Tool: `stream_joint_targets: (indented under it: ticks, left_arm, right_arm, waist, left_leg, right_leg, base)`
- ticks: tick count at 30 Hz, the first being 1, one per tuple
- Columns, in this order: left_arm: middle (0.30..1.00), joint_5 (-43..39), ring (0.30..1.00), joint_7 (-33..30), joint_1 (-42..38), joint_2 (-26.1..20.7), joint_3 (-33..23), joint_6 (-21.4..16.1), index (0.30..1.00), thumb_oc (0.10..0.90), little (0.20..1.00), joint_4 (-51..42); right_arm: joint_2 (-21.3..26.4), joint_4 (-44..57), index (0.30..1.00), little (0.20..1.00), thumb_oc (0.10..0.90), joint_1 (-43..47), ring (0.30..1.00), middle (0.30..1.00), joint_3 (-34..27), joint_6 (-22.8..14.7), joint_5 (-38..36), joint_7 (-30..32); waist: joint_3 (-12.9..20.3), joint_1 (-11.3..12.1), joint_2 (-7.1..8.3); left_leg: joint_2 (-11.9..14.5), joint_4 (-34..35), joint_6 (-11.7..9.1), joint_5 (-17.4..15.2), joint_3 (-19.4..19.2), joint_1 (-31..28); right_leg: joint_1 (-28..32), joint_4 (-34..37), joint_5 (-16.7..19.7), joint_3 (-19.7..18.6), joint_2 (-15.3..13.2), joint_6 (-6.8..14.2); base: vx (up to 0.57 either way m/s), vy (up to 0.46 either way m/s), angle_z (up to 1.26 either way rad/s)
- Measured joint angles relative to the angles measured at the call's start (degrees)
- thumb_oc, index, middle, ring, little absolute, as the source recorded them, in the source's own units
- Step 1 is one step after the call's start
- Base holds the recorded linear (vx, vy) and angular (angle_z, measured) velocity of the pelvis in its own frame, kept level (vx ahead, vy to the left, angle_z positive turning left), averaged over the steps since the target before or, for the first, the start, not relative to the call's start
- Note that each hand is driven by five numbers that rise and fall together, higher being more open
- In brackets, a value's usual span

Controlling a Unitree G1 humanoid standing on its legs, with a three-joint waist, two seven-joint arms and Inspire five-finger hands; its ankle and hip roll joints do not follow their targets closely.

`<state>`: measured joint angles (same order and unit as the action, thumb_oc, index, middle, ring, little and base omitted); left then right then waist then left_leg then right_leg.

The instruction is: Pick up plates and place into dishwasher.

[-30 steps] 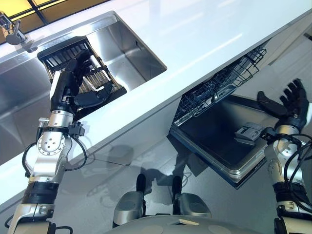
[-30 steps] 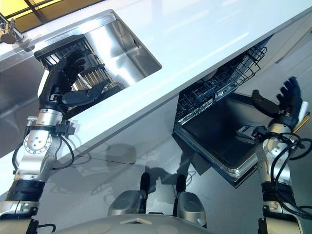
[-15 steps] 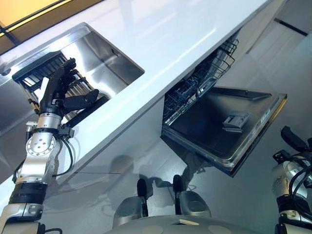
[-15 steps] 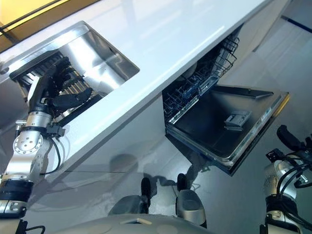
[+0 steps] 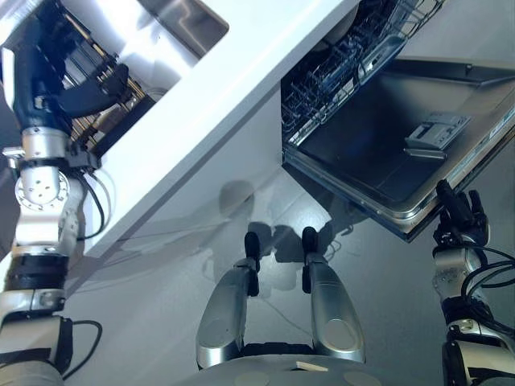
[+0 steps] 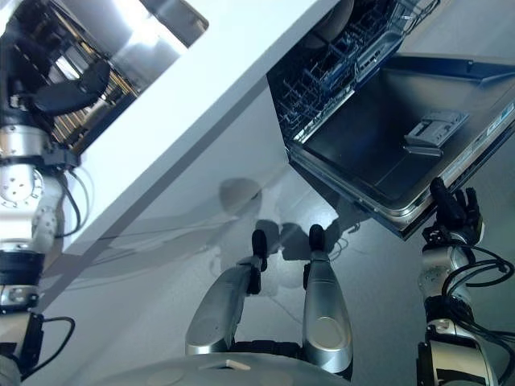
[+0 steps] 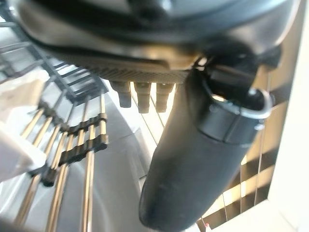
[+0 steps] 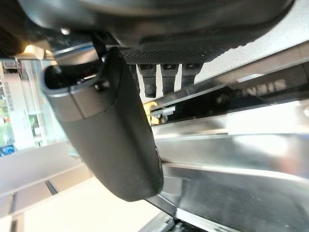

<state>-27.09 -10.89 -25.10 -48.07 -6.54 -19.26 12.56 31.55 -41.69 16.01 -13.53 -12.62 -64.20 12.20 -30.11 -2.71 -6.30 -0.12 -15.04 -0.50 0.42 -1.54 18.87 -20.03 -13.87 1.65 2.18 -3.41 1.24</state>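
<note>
Left hand [image 5: 60, 76] relaxed and unloaded at the dark wire dish rack [image 7: 72, 145] in the steel sink [image 5: 181, 16], perhaps beside a white plate [image 7: 21, 121]; right hand [image 5: 457, 217] spread, empty, near the open steel dishwasher door [image 5: 386, 161]; best getting the right hand under the door to lift it first.

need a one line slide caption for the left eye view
Left hand at the dish rack in the sink, right hand low beside the open dishwasher door, neither holding a plate.
</note>
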Motion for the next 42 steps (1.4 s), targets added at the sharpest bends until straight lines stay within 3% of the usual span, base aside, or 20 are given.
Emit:
stream_joint_targets:
  ticks: [9,13,20,25,30,35,36,39,41,42]
  left_arm:
    - [0.9,0.02,0.9,-1.34,-3.89,-4.05,0.08,0.11,0.9,0.8,0.9,-0.14]
    - [0.9,0.03,0.9,-1.39,-4.19,-5.16,0.0,0.12,0.9,0.8,0.9,-1.1]
    - [0.9,0.64,0.9,-1.39,-3.98,-6.21,-0.42,0.11,0.9,0.8,0.9,-2.62]
    - [0.9,3.38,0.9,-1.09,-3.73,-5.34,-0.64,0.09,0.9,0.8,0.9,-2.39]
    - [0.9,4.97,0.9,0.29,-3.22,-3.25,-0.46,0.0,0.9,0.8,0.9,-2.38]
    - [0.9,5.25,0.9,0.69,-3.42,-2.12,-0.12,-0.03,0.9,0.8,0.9,-2.34]
    - [0.9,5.26,0.9,1.12,-3.73,-2.02,0.04,-0.04,0.9,0.8,0.9,-2.52]
    - [0.9,5.25,0.9,1.38,-4.52,-1.22,0.05,-0.03,0.9,0.8,0.9,-2.73]
    - [0.9,5.12,0.9,1.25,-3.92,0.31,0.35,-0.13,0.9,0.8,0.9,-2.71]
    - [0.9,4.96,0.9,1.3,-3.38,2.08,0.35,0.02,0.9,0.8,0.9,-2.97]
  right_arm:
    - [1.21,-5.02,0.9,0.9,0.8,3.54,0.9,0.9,0.01,-0.18,-8.6,-7.92]
    - [1.38,-5.29,0.9,0.9,0.8,3.32,0.9,0.9,0.48,0.96,-15.74,-14.53]
    - [4.1,-0.33,0.9,0.9,0.8,-1.99,0.9,0.9,2.48,4.09,-15.52,-22.45]
    - [5.35,8.09,0.9,0.9,0.8,-4.35,0.9,0.9,5.01,9.14,-14.88,-23.23]
    - [3.83,16.92,0.9,0.9,0.8,-4.0,0.9,0.9,5.43,11.67,-13.23,-22.97]
    - [0.92,22.61,0.9,0.9,0.8,-1.71,0.9,0.9,5.84,12.21,-12.64,-19.55]
    - [0.03,23.55,0.9,0.9,0.8,-1.01,0.9,0.9,5.84,11.88,-12.09,-18.73]
    - [-1.37,25.64,0.9,0.9,0.8,-0.75,0.9,0.9,5.88,10.93,-11.45,-17.45]
    - [-0.94,25.64,0.9,0.9,0.8,0.53,0.9,0.9,7.98,10.66,-9.71,-16.54]
    - [-0.16,25.63,0.9,0.9,0.8,1.26,0.9,0.9,9.53,10.49,-8.47,-15.89]
  waist:
    - [-0.04,1.24,-0.01]
    - [0.0,1.42,-0.07]
    - [-0.04,1.61,-0.01]
    - [-0.23,1.29,0.3]
    - [-0.34,1.03,0.54]
    - [-0.3,1.0,0.55]
    - [-0.27,0.99,0.48]
    - [-0.26,0.81,0.52]
    - [-0.15,1.04,0.32]
    - [0.24,1.75,-0.6]
  left_leg:
    - [-0.15,-1.87,-0.05,0.06,0.69,5.99]
    - [-0.69,-2.79,-0.06,0.06,1.94,7.73]
    - [-1.0,-5.87,-0.58,-0.37,3.12,9.8]
    - [-1.01,-11.79,-0.65,-3.36,3.19,10.86]
    - [-1.17,-17.46,-0.85,-6.23,3.3,10.57]
    - [-2.05,-18.86,-0.88,-6.34,4.96,10.73]
    - [-1.95,-18.72,-0.84,-6.34,5.92,11.05]
    - [-3.11,-18.98,-0.7,-6.46,6.46,11.37]
    - [-3.98,-27.83,1.75,-9.33,2.31,12.08]
    - [-4.26,-27.97,3.75,-12.83,2.25,11.31]
  right_leg:
    - [-6.68,-3.14,-0.15,0.07,-0.12,-0.13]
    - [-8.33,-4.18,-0.15,0.22,-0.19,-0.13]
    - [-10.0,-6.67,-0.72,1.8,-0.63,-0.94]
    - [-10.78,-11.4,-2.6,3.28,-1.53,-1.4]
    - [-10.77,-16.49,-4.44,3.33,-1.96,-1.5]
    - [-11.05,-17.75,-4.62,3.26,-1.83,-1.21]
    - [-11.79,-19.02,-6.2,3.03,-1.79,0.55]
    - [-12.22,-20.39,-8.1,3.27,-2.03,-0.18]
    - [-12.43,-22.41,-8.07,4.27,-3.17,-0.23]
    - [-12.53,-24.13,-8.11,4.7,-2.54,-0.18]
  base:
    - [-0.01,0.013,0.0]
    - [0.0,0.016,-0.01]
    - [-0.01,-0.003,-0.01]
    - [0.04,0.049,-0.13]
    - [0.05,0.118,-0.21]
    - [0.02,0.115,-0.12]
    - [0.02,0.09,-0.08]
    - [0.02,0.091,0.06]
    - [0.04,0.084,-0.4]
    - [0.06,0.083,-0.73]
